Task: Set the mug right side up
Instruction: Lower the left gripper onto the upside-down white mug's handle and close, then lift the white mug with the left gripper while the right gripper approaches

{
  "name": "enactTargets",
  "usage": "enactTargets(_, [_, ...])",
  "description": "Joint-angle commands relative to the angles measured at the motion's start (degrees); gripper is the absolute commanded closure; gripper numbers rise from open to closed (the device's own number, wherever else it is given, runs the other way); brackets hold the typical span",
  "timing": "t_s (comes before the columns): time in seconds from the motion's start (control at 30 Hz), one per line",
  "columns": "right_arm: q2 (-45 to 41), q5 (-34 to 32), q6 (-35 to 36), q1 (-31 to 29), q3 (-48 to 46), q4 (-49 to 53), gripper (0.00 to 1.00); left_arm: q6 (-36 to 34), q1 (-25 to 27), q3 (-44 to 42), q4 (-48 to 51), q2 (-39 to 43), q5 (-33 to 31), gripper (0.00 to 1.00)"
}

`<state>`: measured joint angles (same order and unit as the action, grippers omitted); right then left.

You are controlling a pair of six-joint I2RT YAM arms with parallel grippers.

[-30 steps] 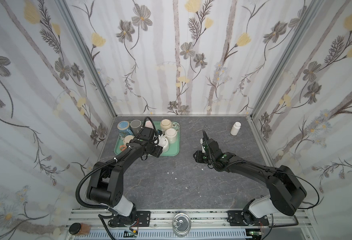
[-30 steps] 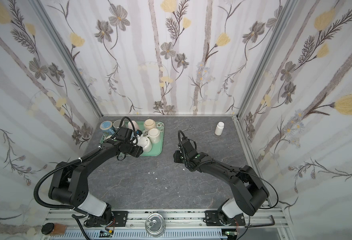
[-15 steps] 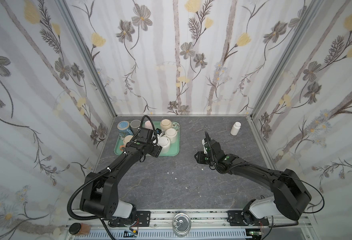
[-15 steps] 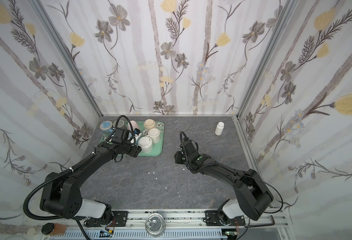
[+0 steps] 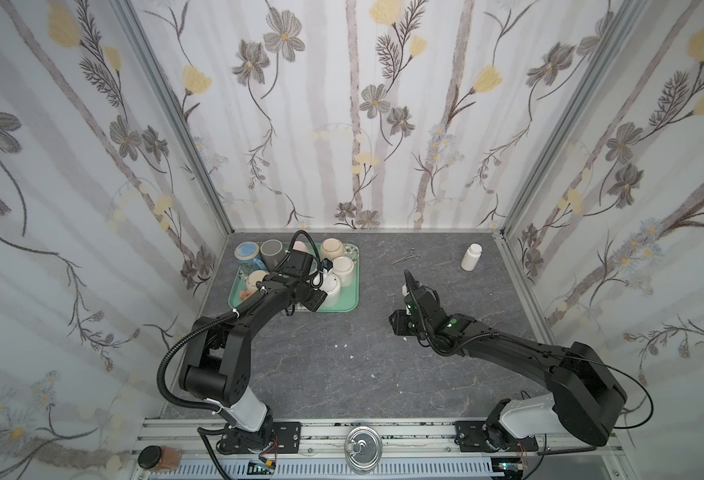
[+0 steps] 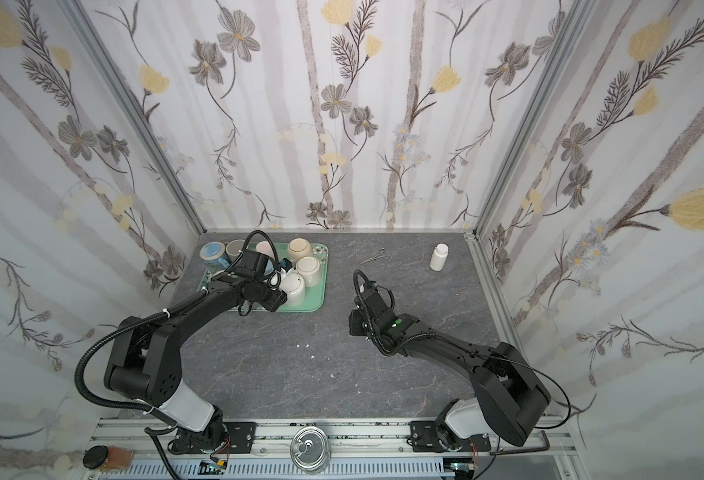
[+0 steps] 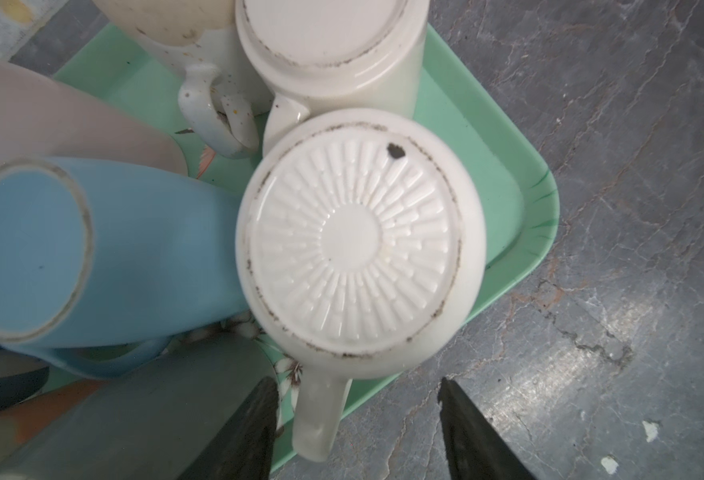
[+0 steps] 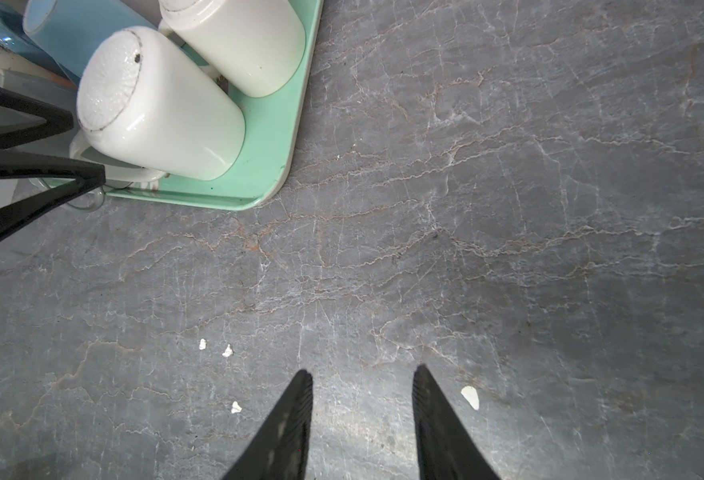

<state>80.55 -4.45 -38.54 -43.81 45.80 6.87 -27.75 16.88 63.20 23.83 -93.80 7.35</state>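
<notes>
The left claw (image 7: 358,382) hangs over the near right corner of the green tray (image 7: 520,232), its jaws apart with the handle (image 7: 321,415) of the white mug (image 7: 352,245) lying between them. Nothing is clamped yet. From the wrist view I cannot tell whether either finger already touches the handle.

The mug stands upside down with its ribbed base facing up. A blue mug (image 7: 92,249) crowds it on the left and a cream mug (image 7: 333,45) sits just beyond it on the far side.

The step in hand looks like taking the handle. It would go best with the jaws lowered far enough to bite close to the mug's wall, not at the outer loop — glazed ceramic is slick, and a grip far out would probably let the body swing.

Next should come a straight lift, clear of the tray's lip and both neighbours, before any wrist roll. Turning too low risks knocking the blue mug.

The right claw (image 8: 362,370) waits with its jaws apart and empty over bare tabletop (image 8: 508,208) to the right — a free spot for setting the mug down.
</notes>
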Motion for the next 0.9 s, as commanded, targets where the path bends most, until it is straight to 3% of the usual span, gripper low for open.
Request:
enactTargets(0.0, [-0.7, -1.2, -0.3, 0.0, -0.6, 0.0, 0.59, -2.2, 0.1, 1.1, 1.3, -1.8, 0.7, 0.46])
enactTargets(0.27, [-1.2, -2.0, -0.1, 0.0, -1.1, 0.1, 0.58, -2.7, 0.0, 1.1, 1.3, -2.9, 1.6, 0.70])
enactTargets(0.47, [-1.4, -1.8, 0.0, -0.1, -1.6, -0.2, 0.58, -3.5, 0.2, -0.6, 0.1, -1.2, 1.3, 0.83])
enactTargets(0.6, [-2.1, -2.1, 0.1, -0.1, -2.2, -0.3, 0.58, -3.5, 0.2, -1.1, -0.3, -0.4, 0.3, 1.00])
enactTargets(0.87, [-5.2, -4.0, 0.0, 0.1, -2.2, -0.1, 0.58, -3.5, 0.8, -3.1, -1.3, 3.5, -2.0, 1.00])
